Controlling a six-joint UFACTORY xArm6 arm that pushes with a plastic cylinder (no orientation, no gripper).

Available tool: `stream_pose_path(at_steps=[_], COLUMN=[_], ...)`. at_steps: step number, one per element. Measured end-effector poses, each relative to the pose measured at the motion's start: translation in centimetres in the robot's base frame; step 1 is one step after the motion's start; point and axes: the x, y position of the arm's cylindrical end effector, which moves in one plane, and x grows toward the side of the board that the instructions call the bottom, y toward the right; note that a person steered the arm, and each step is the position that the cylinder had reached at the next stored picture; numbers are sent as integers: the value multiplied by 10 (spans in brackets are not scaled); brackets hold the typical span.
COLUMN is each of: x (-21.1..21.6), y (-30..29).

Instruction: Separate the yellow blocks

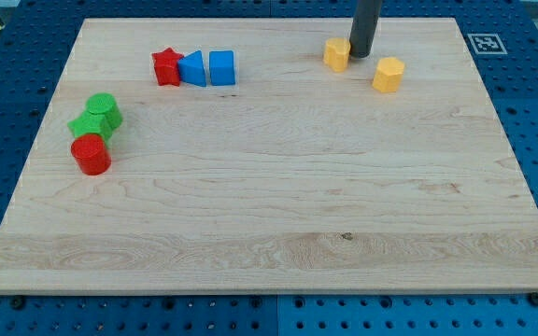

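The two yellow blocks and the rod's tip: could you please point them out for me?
Left yellow block [336, 53], camera view, on its front face.
Right yellow block [388, 74], camera view, middle of its front.
My tip [361, 53], camera view, the rod's very end, beside the left yellow block.

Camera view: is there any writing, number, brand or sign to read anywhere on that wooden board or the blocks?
No readable words or numbers anywhere.
Black-and-white square marker at the light wooden board's top right corner: a coded pattern, not text.
The coloured blocks and my tip carry no labels.
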Motion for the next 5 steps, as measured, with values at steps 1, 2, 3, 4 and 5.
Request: stream_pose_path(at_steps=[1,2,3,4,5], x=[11,14,14,10,-8], y=[-1,-26,-53,-66,-70])
